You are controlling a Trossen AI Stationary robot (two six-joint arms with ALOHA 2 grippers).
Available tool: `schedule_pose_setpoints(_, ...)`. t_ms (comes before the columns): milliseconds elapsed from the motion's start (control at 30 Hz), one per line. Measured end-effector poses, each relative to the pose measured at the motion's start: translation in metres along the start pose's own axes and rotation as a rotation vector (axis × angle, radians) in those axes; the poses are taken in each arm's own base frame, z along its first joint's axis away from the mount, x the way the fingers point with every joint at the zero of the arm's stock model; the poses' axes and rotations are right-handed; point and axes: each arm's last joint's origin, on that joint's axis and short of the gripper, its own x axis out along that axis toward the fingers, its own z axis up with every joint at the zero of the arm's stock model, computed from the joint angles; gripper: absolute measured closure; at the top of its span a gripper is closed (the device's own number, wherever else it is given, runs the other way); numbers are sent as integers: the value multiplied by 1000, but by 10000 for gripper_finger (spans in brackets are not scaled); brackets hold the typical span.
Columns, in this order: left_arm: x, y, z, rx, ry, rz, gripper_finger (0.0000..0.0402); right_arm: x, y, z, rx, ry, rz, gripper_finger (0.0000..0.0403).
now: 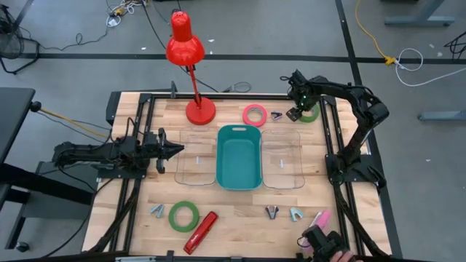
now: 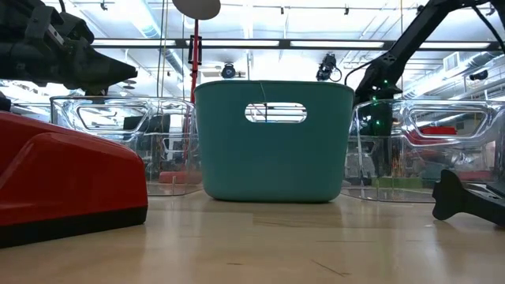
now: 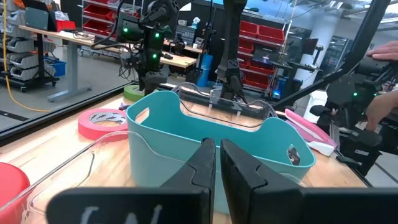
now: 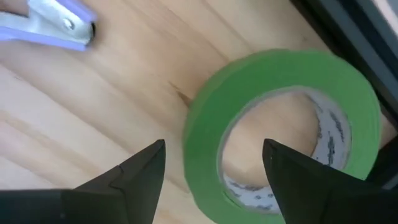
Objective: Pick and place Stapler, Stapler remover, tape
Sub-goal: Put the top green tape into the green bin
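The high view alone lays out the whole worktop (image 1: 240, 200): a teal bin (image 1: 239, 156) in the middle with a clear tray (image 1: 195, 159) on each side, a red lamp (image 1: 186, 51) behind, a pink tape (image 1: 255, 114) beside it, and along the near edge a second green tape (image 1: 183, 215), a red stapler (image 1: 202, 232), and small staple removers (image 1: 271, 212).

The right jaws (image 1: 297, 111) sit at the far right corner over a green tape (image 1: 309, 114). Only the right wrist view shows the fit: the jaws (image 4: 214, 165) stand wide apart just above the green tape (image 4: 283, 124), one finger (image 4: 134, 171) outside the roll over bare wood, the other finger over its core. The roll lies flat, not gripped. A purple staple remover (image 4: 53, 25) lies close by.

The left jaws (image 1: 173, 151) wait at the left, beside the left tray, pressed together; the left wrist view shows them (image 3: 217, 155) pointing at the teal bin (image 3: 205, 140), with the pink tape (image 3: 102, 121) beyond.

The low view shows the stapler (image 2: 71, 177) close up, and the bin (image 2: 272, 142) between the trays.
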Motion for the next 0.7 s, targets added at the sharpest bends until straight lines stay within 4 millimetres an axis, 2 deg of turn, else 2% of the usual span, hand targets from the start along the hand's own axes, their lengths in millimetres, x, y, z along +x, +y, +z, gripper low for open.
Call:
schedule_pose_setpoints(200, 0, 0, 0, 0, 0, 0, 374, 1, 4, 3, -21, -20, -9, 135)
schedule_pose_setpoints(533, 0, 0, 0, 0, 0, 0, 374, 18, 10, 8, -37, 16, -3, 135)
schedule_pose_setpoints(700, 0, 0, 0, 0, 0, 0, 374, 20, 10, 9, -35, 24, -15, 141)
